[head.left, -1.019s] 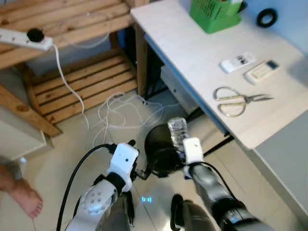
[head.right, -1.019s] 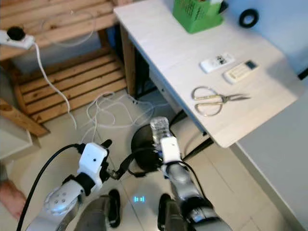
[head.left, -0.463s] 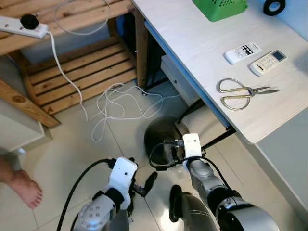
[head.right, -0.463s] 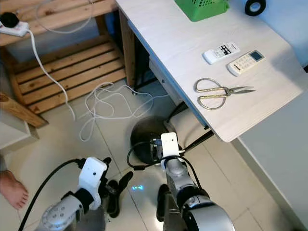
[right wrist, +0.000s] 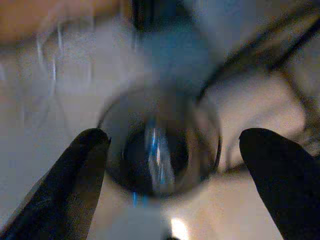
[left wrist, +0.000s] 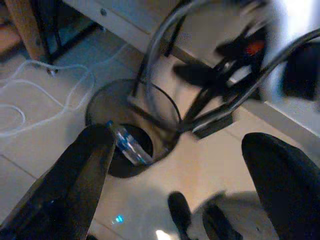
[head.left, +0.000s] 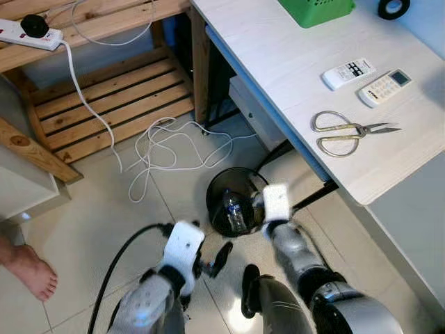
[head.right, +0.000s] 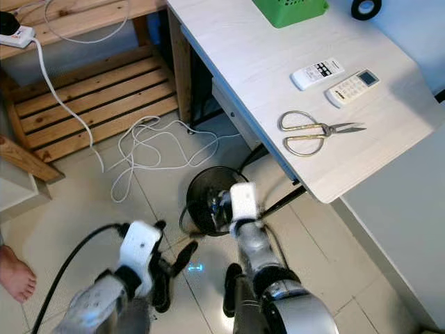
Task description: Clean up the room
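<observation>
Your right gripper poised above the black bin, fingers spread and empty, clear plastic bottle lying inside the bin, your left gripper open nearby over the tiles.

Both eye views looked steeply down from the head at the floor beside the table. Each wrist camera looked closely into the same black bin.

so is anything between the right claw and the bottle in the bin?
Nothing visible. The right claw hangs open straight over the black bin, and the plastic bottle lies inside it, in plain sight between the fingers.
</observation>
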Tool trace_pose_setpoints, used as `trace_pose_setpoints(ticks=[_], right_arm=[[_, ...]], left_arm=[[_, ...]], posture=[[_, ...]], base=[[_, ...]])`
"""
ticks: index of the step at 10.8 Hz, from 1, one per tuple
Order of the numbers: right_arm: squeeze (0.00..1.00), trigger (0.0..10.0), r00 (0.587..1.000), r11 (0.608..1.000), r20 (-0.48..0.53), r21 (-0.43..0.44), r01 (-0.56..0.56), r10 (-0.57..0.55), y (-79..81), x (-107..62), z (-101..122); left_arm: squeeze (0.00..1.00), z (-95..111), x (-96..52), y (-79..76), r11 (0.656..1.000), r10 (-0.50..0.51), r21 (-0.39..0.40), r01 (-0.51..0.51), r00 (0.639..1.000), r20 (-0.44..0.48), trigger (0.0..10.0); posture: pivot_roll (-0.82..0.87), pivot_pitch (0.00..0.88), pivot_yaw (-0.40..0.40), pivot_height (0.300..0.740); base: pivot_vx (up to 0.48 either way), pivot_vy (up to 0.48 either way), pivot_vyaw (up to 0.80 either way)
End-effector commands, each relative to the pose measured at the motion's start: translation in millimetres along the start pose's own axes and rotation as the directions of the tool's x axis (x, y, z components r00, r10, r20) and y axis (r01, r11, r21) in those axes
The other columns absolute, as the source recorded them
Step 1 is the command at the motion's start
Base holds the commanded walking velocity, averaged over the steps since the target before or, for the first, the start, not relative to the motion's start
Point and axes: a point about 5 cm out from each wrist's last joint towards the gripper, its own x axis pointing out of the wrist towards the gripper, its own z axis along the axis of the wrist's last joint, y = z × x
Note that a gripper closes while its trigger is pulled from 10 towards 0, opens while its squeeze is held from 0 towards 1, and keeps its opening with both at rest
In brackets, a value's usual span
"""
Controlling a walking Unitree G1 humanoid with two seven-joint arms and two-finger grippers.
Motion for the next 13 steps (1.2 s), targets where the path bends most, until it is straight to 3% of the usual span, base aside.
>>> trace_pose_setpoints(ticks=[1,2,4,5,7,8,9,10,11,12,13], right_arm=[[0.00,10.0,0.995,0.998,0.073,0.032,0.060,-0.062,-17.9,-7.6,1.2],[0.00,10.0,0.969,0.991,0.208,0.063,0.120,-0.131,-45.6,-30.0,15.0],[0.00,10.0,0.905,0.970,0.350,0.073,0.230,-0.241,-83.7,-74.3,30.0],[0.00,10.0,0.891,0.961,0.360,0.078,0.266,-0.276,-91.4,-84.3,30.2],[0.00,10.0,0.858,0.929,0.360,0.103,0.355,-0.367,-112.7,-119.6,37.0],[0.00,10.0,0.854,0.923,0.354,0.101,0.370,-0.381,-116.2,-123.8,37.8],[0.00,10.0,0.882,0.942,0.334,0.071,0.329,-0.333,-110.9,-121.6,34.8],[0.00,10.0,0.971,0.983,0.160,-0.035,0.183,-0.175,-94.6,-116.6,4.7],[0.00,10.0,0.987,0.990,-0.128,-0.117,0.083,-0.098,-90.8,-127.2,-57.0],[0.00,10.0,0.958,0.975,-0.214,-0.150,0.162,-0.192,-106.8,-144.5,-88.1],[0.00,10.0,0.951,0.956,-0.106,-0.078,0.283,-0.290,-119.3,-149.3,-69.2]], left_arm=[[0.00,5.9,1.1,1.7,1.000,0.014,0.016,-0.015,0.999,0.037,10.0],[0.00,33.2,3.4,13.5,0.999,0.044,0.026,-0.048,0.987,0.157,10.0],[0.00,65.7,2.0,33.2,0.990,0.091,0.080,-0.118,0.955,0.281,10.0],[0.00,80.0,3.7,36.0,0.987,0.089,0.095,-0.127,0.941,0.327,10.0],[0.00,112.9,13.4,42.9,0.978,0.074,0.143,-0.149,0.898,0.434,10.0],[0.00,111.5,22.9,43.2,0.980,0.058,0.148,-0.131,0.905,0.421,10.0],[0.00,110.5,30.7,41.8,0.984,0.042,0.140,-0.109,0.911,0.410,10.0],[0.00,107.2,35.4,42.3,0.988,0.056,0.111,-0.108,0.917,0.394,10.0],[0.00,101.0,38.3,39.8,0.991,0.062,0.085,-0.100,0.925,0.374,10.0],[0.00,93.8,38.3,37.8,0.993,0.065,0.072,-0.097,0.932,0.356,10.0],[0.00,91.5,36.7,40.1,0.992,0.072,0.071,-0.103,0.934,0.351,10.0]], posture=[[0.18,0.286,-0.076,0.736],[0.15,0.215,-0.065,0.736],[0.11,0.114,-0.042,0.736],[0.10,0.084,-0.033,0.736],[0.07,0.002,0.000,0.736],[0.06,0.000,0.012,0.736],[0.06,0.000,0.014,0.736],[0.04,0.000,0.008,0.736],[0.03,0.012,-0.004,0.736],[0.04,0.025,-0.009,0.736],[0.04,0.031,-0.010,0.736]], base=[[0.000,0.000,0.00],[0.000,0.000,0.00],[0.000,0.000,0.00],[0.000,0.000,0.00],[0.000,0.000,0.00],[0.000,0.000,0.00],[0.000,0.000,0.00],[0.000,0.000,0.00],[0.000,0.000,0.00],[0.000,0.000,0.00],[0.000,0.000,0.00]])
